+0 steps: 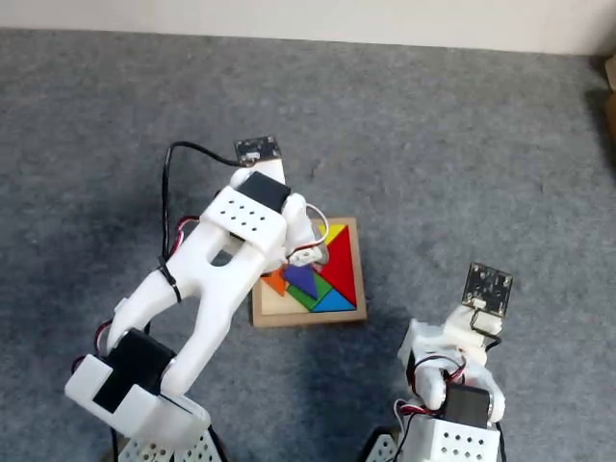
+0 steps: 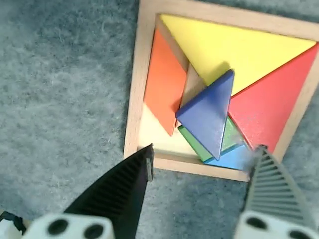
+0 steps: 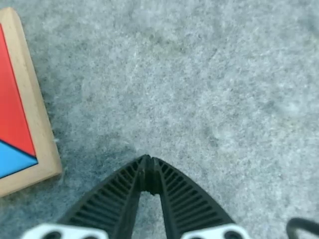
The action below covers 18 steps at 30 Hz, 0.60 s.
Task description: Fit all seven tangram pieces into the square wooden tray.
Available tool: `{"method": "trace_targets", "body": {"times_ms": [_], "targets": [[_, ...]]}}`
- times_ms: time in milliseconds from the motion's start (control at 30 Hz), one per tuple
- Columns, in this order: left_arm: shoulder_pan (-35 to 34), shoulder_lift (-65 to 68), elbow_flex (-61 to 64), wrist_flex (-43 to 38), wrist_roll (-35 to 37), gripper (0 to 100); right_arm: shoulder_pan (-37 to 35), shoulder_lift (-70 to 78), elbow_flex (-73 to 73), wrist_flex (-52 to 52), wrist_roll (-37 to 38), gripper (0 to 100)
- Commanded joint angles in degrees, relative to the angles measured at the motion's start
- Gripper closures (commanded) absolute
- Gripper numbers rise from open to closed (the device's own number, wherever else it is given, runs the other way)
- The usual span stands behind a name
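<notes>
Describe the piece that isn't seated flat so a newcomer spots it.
Look at the square wooden tray on the grey carpet. Near its centre sits a dark blue triangle. Unlike its flat neighbours, it lies on top, overlapping the green piece.

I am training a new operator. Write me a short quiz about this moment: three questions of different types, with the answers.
1. True or false: the right hand is shut above the carpet.
2. In the wooden tray, which colour is the triangle lying askew on top of other pieces? A) yellow B) dark blue C) red
3. Fill in: the left hand, over the tray, is ____.

Key: 1 true. 2 B, the dark blue triangle. 3 open.
</notes>
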Motion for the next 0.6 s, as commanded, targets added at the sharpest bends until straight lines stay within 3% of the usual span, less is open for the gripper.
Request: {"method": "trace_targets", "body": {"times_ms": [0, 200, 367, 567], "targets": [[0.7, -1.1, -0.8, 0.8, 0.5, 69, 0.4, -0.7, 5.1, 0.4, -0.5, 99.3], [0.3, -1.1, -4.6, 0.7, 0.1, 77, 0.4, -0.7, 5.1, 0.4, -0.5, 99.3], [0.3, -1.1, -8.0, 2.9, -0.1, 99, 0.4, -0.7, 5.1, 0.4, -0.5, 99.3], [-0.1, -1.5, -11.6, 9.4, -1.7, 99, 0.4, -0.7, 5.1, 0.4, -0.5, 99.3]]}}
